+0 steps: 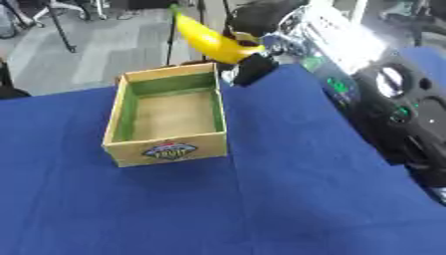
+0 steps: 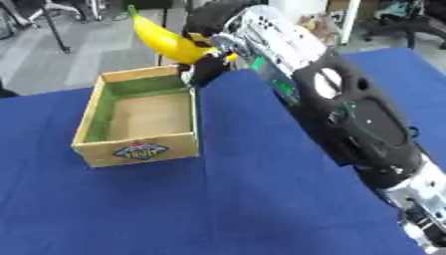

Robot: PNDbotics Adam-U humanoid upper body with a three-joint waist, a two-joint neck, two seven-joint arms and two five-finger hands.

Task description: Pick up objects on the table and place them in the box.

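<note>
A yellow banana [image 1: 207, 37] hangs in the air above the far right corner of the wooden box [image 1: 166, 152], held by my right hand [image 1: 251, 64], whose fingers are curled round its lower end. The banana's stem end points up and to the left. The box stands open on the blue table, its floor bare, green inside its walls, with a diamond-shaped label [image 1: 170, 150] on the front wall. My right arm [image 2: 348, 109] stretches in from the lower right across the table. My left hand shows in neither view.
The blue cloth-covered table [image 1: 218, 209] fills the near and middle ground. Past its far edge is grey floor with stands and chair legs [image 1: 61, 25]. My big black and silver forearm covers the right side of the table.
</note>
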